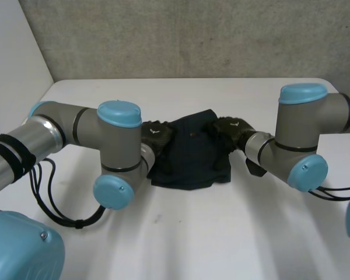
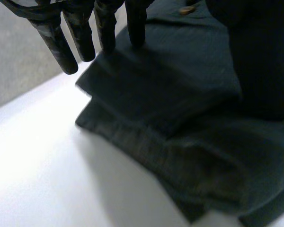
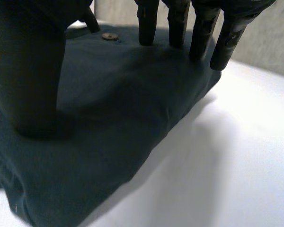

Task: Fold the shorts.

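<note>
Rough grey concrete wall (image 1: 192, 35) backs a smooth white bench (image 1: 192, 233) with rounded far corners. One pair of dark navy woven shorts (image 1: 192, 154) lies at the bench's centre, folded into a rough, layered rectangle. Its edges are stacked and slightly rumpled.

The left hand (image 1: 157, 133) sits at the shorts' 10 o'clock edge. Its fingers (image 2: 66, 47) are straight and spread, with the tips on the cloth's border and the thumb pressing down flat. It grasps nothing. One small round brass-coloured button (image 3: 110, 36) shows near 12 o'clock. At 2 o'clock the right hand (image 1: 230, 129) mirrors this, with straight fingers (image 3: 149, 23) planted along the folded edge and the thumb pressing the fabric. It is unclenched too.
</note>
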You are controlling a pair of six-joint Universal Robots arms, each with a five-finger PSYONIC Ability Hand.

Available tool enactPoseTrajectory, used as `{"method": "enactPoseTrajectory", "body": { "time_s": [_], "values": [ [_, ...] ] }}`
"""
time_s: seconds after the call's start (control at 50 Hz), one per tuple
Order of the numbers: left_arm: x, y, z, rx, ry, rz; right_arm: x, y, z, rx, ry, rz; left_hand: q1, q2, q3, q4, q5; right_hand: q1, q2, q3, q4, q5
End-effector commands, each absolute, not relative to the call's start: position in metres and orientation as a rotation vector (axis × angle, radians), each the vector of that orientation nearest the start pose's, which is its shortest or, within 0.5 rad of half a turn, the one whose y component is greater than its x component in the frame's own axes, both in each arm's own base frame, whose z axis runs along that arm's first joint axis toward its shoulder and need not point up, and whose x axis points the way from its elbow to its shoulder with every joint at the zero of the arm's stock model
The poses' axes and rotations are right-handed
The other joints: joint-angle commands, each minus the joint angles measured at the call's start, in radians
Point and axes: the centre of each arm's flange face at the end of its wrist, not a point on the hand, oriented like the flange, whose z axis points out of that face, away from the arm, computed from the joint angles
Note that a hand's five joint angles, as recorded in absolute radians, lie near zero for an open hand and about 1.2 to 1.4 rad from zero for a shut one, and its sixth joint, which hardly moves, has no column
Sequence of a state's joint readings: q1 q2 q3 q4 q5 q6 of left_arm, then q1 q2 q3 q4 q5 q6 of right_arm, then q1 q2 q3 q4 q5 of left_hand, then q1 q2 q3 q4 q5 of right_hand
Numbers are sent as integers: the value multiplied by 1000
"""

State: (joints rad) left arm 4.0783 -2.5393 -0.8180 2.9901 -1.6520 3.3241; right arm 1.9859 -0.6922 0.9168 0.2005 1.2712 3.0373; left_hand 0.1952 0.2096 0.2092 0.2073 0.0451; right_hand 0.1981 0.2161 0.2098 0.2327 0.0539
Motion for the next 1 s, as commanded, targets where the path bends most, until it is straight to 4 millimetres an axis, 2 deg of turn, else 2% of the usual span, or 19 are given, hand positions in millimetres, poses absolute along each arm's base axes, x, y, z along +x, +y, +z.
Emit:
{"method": "enactPoseTrajectory", "body": {
  "time_s": [0.02,0.12,0.18,0.2,0.22,0.28,0.3,0.36,0.38,0.44,0.46,0.54,0.62,0.8,1.0],
  "values": [
    [-356,-311,130,950,2568,-1776,318,-340,133,-866,2276,-1375,1,-14,-13,-11,-24,-24,-42,-35,-58,-54],
    [-357,-305,136,991,2567,-1739,316,-341,144,-948,2293,-1450,-5,-20,-19,-17,-30,-24,-42,-35,-58,-54],
    [-358,-302,164,982,2530,-1819,318,-335,179,-998,2230,-1556,-5,-20,-19,-17,-30,-24,-42,-35,-58,-54],
    [-357,-301,175,974,2518,-1853,317,-333,190,-996,2211,-1589,-5,-20,-19,-17,-30,-24,-42,-35,-58,-54],
    [-355,-298,198,953,2492,-1920,315,-329,214,-983,2164,-1658,-8,-22,-22,-20,-33,-24,-42,-35,-58,-54],
    [-349,-292,233,915,2444,-2017,311,-324,249,-935,2077,-1789,-8,-22,-22,-20,-33,-24,-42,-35,-58,-54],
    [-343,-286,256,883,2412,-2080,305,-322,273,-865,2017,-1895,-11,-25,-25,-23,-35,-24,-42,-35,-58,-54],
    [-329,-273,290,833,2365,-2166,293,-314,303,-729,1955,-2029,-20,-34,-34,-32,-44,-24,-42,-35,-58,-54],
    [-318,-265,309,789,2341,-2217,284,-306,319,-645,1932,-2104,-21,-35,-35,-33,-45,-24,-42,-35,-58,-54],
    [-295,-256,332,689,2321,-2266,268,-290,341,-536,1925,-2196,-21,-35,-35,-33,-45,-24,-42,-35,-58,-54],
    [-279,-251,343,609,2319,-2290,257,-279,348,-486,1948,-2236,-21,-35,-35,-33,-45,-24,-42,-35,-58,-54],
    [-248,-234,359,467,2331,-2337,233,-260,353,-431,2021,-2287,-21,-35,-35,-33,-45,-24,-42,-35,-58,-54],
    [-236,-220,360,427,2341,-2345,222,-247,353,-449,2065,-2269,-21,-35,-35,-33,-45,-24,-42,-35,-58,-54],
    [-237,-219,362,422,2337,-2354,224,-244,357,-485,2046,-2240,-21,-35,-35,-33,-45,-24,-42,-35,-58,-54],
    [-244,-233,359,411,2340,-2361,218,-249,355,-466,2064,-2255,-21,-35,-35,-33,-45,-24,-42,-35,-58,-54]
  ]
}}
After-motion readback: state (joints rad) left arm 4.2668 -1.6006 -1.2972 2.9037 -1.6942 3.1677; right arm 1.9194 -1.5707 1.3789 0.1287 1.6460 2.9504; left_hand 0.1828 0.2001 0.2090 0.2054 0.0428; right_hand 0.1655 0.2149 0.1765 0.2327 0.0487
